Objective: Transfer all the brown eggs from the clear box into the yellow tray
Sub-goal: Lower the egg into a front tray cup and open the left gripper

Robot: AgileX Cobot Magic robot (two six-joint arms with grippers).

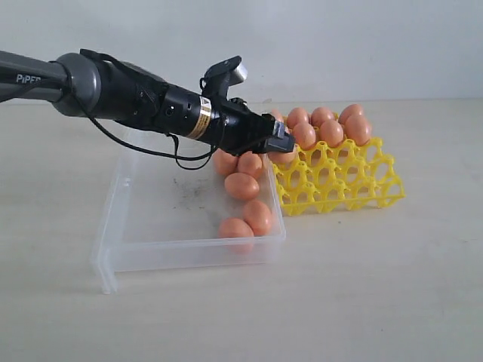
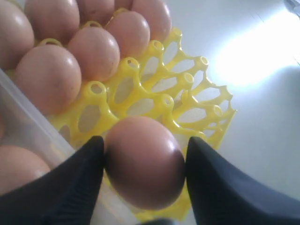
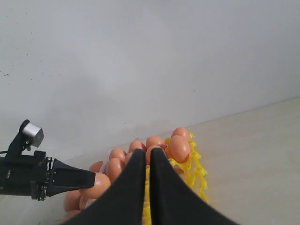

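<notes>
**Task in mid-course.** At the left, the clear box (image 1: 189, 253) lies just beside the yellow tray (image 1: 347, 188) on the worktop (image 1: 377, 302). We count about five brown eggs (image 1: 241, 185) left in it, all gathered at the end nearest the tray. Over the tray's box-side edge is the left gripper (image 2: 145, 150), its jaws spread wide and clamped on one held egg (image 2: 145, 164), which is not yet seated in a cup. The tray's far rows carry at least six seated eggs (image 1: 330, 133), and the nearer cups stand vacant. We judge the task roughly half done. The right gripper (image 3: 147, 159) hangs well apart from the tray, jaws pressed together, holding nothing.
</notes>
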